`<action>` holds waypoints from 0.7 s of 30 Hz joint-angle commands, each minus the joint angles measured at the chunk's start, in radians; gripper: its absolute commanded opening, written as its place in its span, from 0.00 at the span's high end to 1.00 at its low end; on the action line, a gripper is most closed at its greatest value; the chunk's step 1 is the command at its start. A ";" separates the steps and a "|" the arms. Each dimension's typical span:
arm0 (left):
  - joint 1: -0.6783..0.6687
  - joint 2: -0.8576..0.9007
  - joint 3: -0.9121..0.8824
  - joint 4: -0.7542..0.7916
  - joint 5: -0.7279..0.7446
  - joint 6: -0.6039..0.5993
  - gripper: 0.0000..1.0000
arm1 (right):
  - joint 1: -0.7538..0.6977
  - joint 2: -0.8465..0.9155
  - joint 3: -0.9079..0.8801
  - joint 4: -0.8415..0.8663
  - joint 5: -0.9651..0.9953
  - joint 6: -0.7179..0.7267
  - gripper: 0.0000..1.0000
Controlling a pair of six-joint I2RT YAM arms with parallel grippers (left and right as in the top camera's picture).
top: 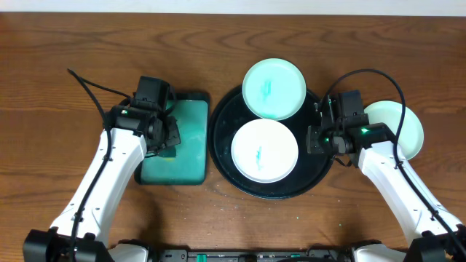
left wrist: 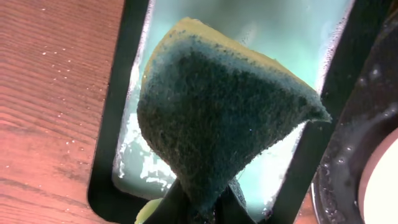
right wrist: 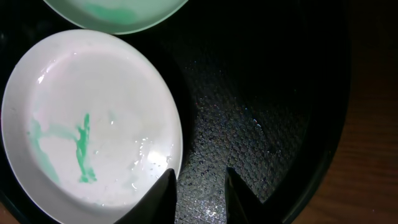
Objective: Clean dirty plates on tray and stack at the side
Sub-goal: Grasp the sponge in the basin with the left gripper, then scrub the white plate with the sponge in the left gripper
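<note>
A reddish-brown wood-grain worktop [top: 44, 44] fills the view under even light, with small pale specks [top: 234, 209] scattered toward its near edge.

Right gripper [right wrist: 200, 190]: my jaws hang parted over the wet black tray [right wrist: 267, 124], the left fingertip just beside the rim of a white plate [right wrist: 112, 118] streaked teal. Farther off sits a mint plate [right wrist: 118, 12], also smeared. Wooden table [right wrist: 373, 155] lies at right.
</note>
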 commanded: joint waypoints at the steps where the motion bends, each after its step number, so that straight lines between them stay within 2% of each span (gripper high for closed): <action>1: 0.004 0.002 0.018 -0.006 -0.037 -0.008 0.93 | -0.006 -0.005 0.011 0.003 0.011 0.019 0.76; 7: 0.004 0.002 0.018 -0.006 -0.031 -0.008 0.93 | -0.006 -0.002 0.010 0.003 0.016 0.025 0.76; 14: -0.051 0.002 0.018 0.021 0.131 -0.009 0.93 | -0.006 0.090 -0.003 0.027 0.067 0.108 0.72; 17: -0.116 0.003 0.018 0.047 0.134 -0.018 0.93 | -0.006 0.155 -0.004 0.064 -0.021 0.044 0.70; 21: -0.205 0.014 0.017 0.092 0.137 -0.089 0.92 | -0.006 0.244 -0.004 0.109 -0.153 -0.031 0.71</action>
